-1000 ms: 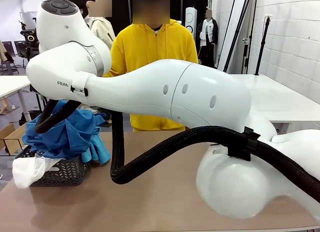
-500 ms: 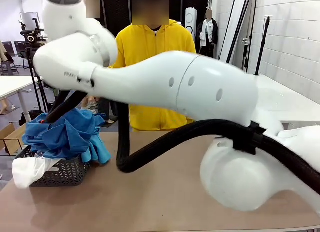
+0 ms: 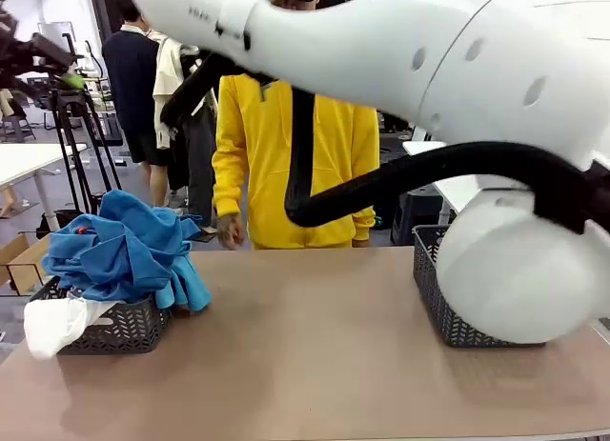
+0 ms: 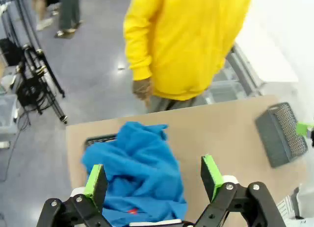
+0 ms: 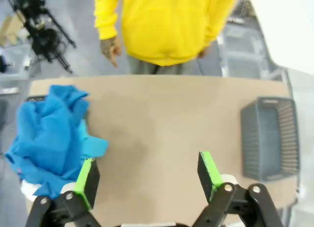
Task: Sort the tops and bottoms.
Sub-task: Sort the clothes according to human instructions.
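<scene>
A: What sits at the left of the counter [image 3: 305, 355]?
B: A dark mesh basket [image 3: 119, 329] heaped with crumpled bright blue clothing [image 3: 129, 250]; a white garment [image 3: 55, 325] spills over its near rim.
A: And to the right?
B: A person in a yellow hoodie [image 3: 286, 155] at the far edge; then a second dark basket [image 3: 440, 298].
A: The claws?
B: Left claw [image 4: 154, 180] and right claw [image 5: 147, 180] both gape wide, holding nothing, high above the counter.

The cloth [image 3: 129, 250] is bright blue. A white cloth [image 3: 57, 324] hangs from the dark grey basket [image 3: 119, 329]. The worktop [image 3: 305, 355] is light brown. The person's top [image 3: 286, 165] is yellow. The fingers [image 5: 87, 182] have green pads.
</scene>
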`<state>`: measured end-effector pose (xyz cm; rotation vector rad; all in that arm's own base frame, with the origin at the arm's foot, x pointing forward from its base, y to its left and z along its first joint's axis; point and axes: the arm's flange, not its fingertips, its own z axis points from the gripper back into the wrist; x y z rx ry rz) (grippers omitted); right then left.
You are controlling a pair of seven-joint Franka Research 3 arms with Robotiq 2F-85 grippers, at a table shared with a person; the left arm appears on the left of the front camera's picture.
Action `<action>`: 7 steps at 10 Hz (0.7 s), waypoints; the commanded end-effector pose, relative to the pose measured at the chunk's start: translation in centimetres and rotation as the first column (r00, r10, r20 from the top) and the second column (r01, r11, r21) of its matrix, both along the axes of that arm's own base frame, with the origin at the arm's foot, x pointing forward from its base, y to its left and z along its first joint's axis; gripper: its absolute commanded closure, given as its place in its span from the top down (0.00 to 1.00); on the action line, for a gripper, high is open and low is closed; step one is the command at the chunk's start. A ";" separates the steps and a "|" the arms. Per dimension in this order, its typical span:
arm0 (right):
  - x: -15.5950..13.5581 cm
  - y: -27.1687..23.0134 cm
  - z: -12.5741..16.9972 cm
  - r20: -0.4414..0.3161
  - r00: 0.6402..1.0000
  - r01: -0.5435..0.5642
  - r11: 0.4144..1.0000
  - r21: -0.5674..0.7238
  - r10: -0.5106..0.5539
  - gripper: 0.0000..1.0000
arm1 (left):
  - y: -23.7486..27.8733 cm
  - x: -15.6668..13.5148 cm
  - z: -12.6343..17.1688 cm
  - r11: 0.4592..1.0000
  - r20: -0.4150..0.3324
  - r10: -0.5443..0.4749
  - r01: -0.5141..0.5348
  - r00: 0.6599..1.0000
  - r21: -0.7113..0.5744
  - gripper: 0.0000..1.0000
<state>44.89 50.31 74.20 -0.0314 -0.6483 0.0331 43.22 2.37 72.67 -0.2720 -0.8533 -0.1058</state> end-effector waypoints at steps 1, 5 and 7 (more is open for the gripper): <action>-12.5 -15.1 -13.3 0.004 0.999 0.042 0.999 0.010 -0.042 1.00 | 1.8 -0.1 -2.0 1.000 0.017 -0.021 0.021 1.000 -0.003 1.00; -12.5 -15.1 -13.3 0.004 0.999 0.042 0.999 0.010 -0.042 1.00 | 1.8 -0.1 -2.0 1.000 0.017 -0.021 0.021 1.000 -0.003 1.00; -12.5 -15.1 -13.3 0.004 0.999 0.042 0.999 0.010 -0.042 1.00 | 1.8 -0.1 -2.0 1.000 0.017 -0.021 0.021 1.000 -0.003 1.00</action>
